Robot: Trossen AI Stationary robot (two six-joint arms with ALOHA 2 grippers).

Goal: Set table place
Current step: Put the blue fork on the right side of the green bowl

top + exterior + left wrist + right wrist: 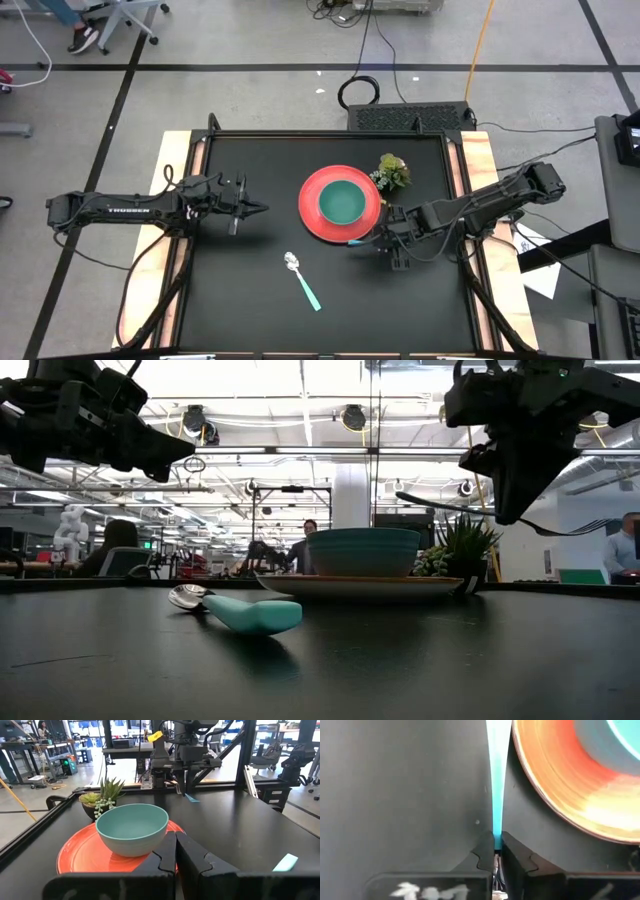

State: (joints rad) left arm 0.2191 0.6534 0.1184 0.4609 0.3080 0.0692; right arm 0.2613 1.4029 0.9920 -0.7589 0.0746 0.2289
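The red plate [312,228] lies on the black table [240,290], and a teal bowl [342,202] stands in it. A spoon with a teal handle [300,278] lies on the table nearer the front edge. My right gripper [378,241] hangs just right of the plate's near-right rim, shut on a thin teal-handled utensil [450,507]. My left gripper [262,209] is shut and empty. It points level toward the plate from the table's left side. My right gripper pinches the utensil's teal handle [497,827] between its two fingertips. The fingers slant down from the table's right side and lie across the utensil. The utensil is lifted clear of the table and lies nearly level. Its teal end [355,241] points toward the plate's rim.
A small potted plant [392,172] stands at the plate's far right. Bare black tabletop lies left of the plate and along the front edge. Beyond the table, the low view shows people seated in the room.
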